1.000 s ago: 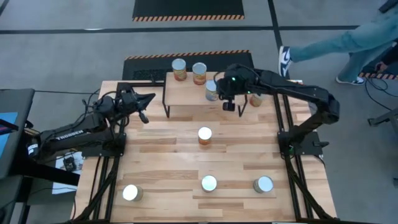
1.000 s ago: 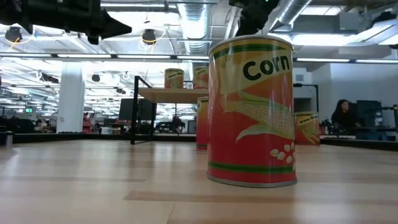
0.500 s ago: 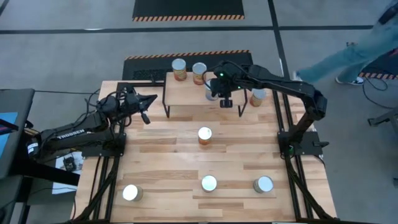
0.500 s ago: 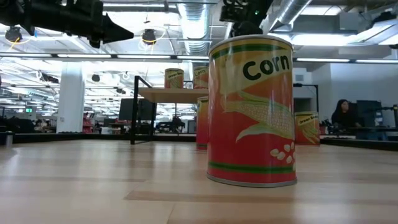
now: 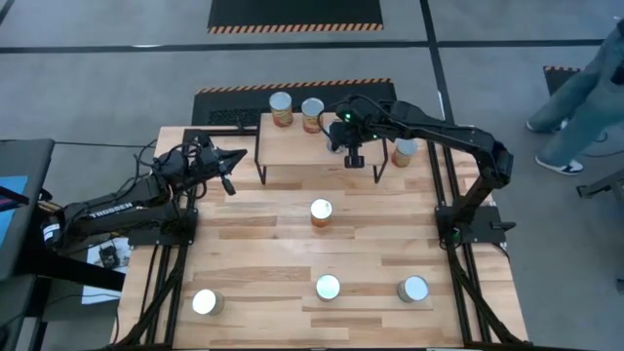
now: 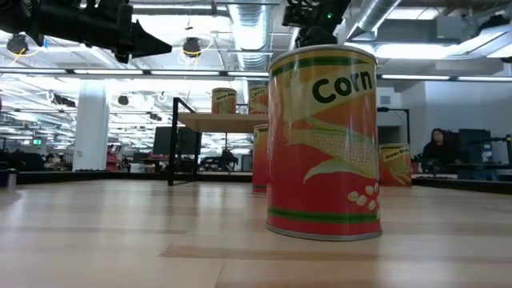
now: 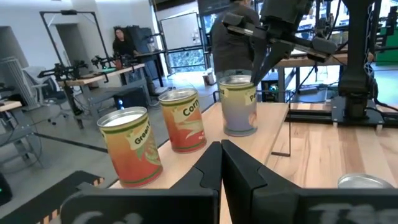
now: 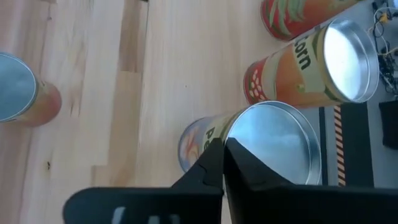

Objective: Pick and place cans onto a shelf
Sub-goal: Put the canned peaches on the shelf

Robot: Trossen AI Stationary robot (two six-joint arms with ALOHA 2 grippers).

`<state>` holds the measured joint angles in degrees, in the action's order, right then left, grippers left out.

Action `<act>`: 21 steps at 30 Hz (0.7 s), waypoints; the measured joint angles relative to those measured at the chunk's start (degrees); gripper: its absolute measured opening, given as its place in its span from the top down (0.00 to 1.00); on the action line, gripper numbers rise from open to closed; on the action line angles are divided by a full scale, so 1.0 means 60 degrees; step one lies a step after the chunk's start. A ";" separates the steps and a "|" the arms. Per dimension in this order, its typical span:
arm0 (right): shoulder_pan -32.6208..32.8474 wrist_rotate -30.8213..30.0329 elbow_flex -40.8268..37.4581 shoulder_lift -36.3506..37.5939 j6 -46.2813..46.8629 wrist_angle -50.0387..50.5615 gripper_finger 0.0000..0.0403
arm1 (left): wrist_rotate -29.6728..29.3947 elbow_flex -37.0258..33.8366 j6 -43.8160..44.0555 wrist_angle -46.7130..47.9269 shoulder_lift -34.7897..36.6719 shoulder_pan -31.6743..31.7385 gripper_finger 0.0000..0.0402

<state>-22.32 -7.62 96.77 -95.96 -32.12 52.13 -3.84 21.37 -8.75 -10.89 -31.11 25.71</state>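
High view, near edge: three cans [image 5: 328, 287] stand in a row along the table's near edge, well apart from each other, not yet picked.
Middle of table: one can [image 5: 321, 212] stands alone, upright.
Left edge: my left gripper [image 7: 221, 149] waits over the table's left edge near the far corner, fingers pressed together, holding nothing.
Shelf: the shelf [image 5: 292, 151] stands at the far edge; two cans [image 5: 281, 107] are at its far edge, side by side.
Third can: a third can [image 8: 273, 134] stands upright near the shelf's right end.
Right gripper: my right gripper [image 8: 222, 146] is at this can's shiny top, fingers closed on its rim.
Beside the shelf: one more can [image 5: 403, 151] stands on the table just beside the shelf's right end.
Handling: I judge the cans stiff, smooth and a little heavy if full. I would pinch across the label wall, about mid-height. The lid is slippery, and a tilted can may tip.
Change: one second ago my right gripper was at the shelf's right end and the third can was uncovered. Now it is over that can. No can has moved.
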 joint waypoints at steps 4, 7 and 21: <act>-0.0278 0.0051 0.0006 0.0066 -0.0336 -0.0280 0.98 | 0.0000 0.0000 0.0004 -0.0001 0.0004 0.0000 1.00; -0.0712 0.0047 0.0147 0.0036 -0.0527 -0.0230 0.99 | -0.0001 0.0000 0.0005 0.0003 0.0004 0.0000 1.00; -0.2347 0.1307 0.0198 -0.0178 -0.1012 -0.0665 0.99 | -0.0004 0.0004 0.0013 -0.0004 0.0004 0.0000 1.00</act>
<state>-36.41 0.22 97.96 -97.03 -38.20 48.14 -3.86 21.39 -8.68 -10.92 -31.09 25.71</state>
